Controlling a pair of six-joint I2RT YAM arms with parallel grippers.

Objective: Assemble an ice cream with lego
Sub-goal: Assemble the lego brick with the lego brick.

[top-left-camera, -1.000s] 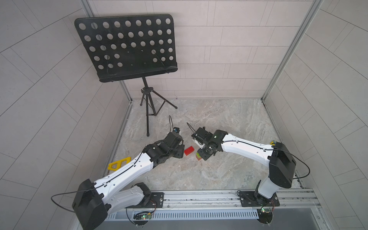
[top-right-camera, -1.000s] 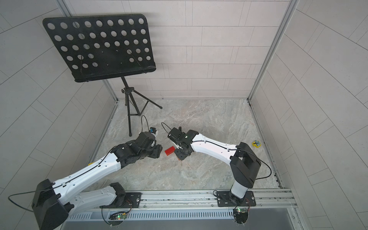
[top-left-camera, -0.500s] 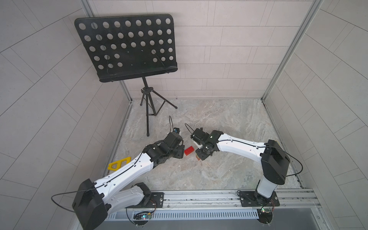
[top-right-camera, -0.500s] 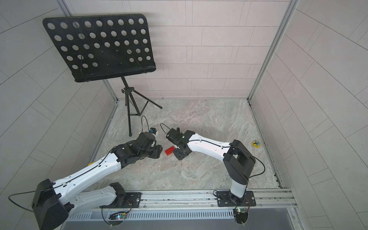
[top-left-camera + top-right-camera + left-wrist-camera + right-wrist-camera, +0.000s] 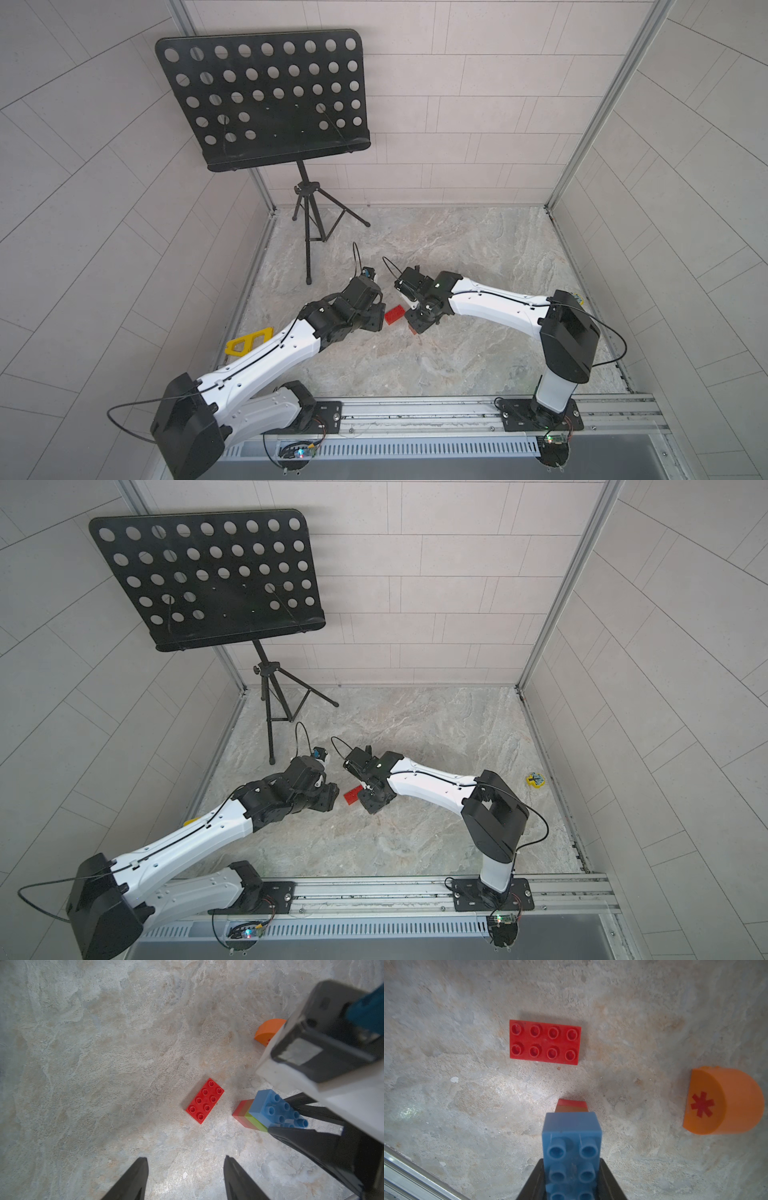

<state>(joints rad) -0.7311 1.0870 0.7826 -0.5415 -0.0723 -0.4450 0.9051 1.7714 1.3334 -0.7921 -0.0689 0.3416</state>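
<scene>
My right gripper (image 5: 571, 1160) is shut on a blue brick (image 5: 571, 1140) that tops a narrow green, orange and red stem (image 5: 246, 1114). The stem's red end (image 5: 412, 330) is down near the floor; I cannot tell whether it touches. A loose red oblong brick (image 5: 204, 1101) lies flat, studs up, between both grippers (image 5: 394, 314). The orange half-round dome (image 5: 724, 1101) with a red asterisk lies on its side beyond the stack; the right arm hides it in both top views. My left gripper (image 5: 185, 1160) hangs open and empty just short of the red brick (image 5: 353, 794).
A black music stand (image 5: 307, 232) on a tripod stands at the back left. A yellow triangular frame (image 5: 245, 343) lies by the left wall under my left arm. A small yellow object (image 5: 535, 780) sits by the right wall. The mounting rail (image 5: 415, 409) runs along the front.
The right arm has swung left, carrying the blue-topped stack closer to the red brick. The left arm and the red brick have not moved.
</scene>
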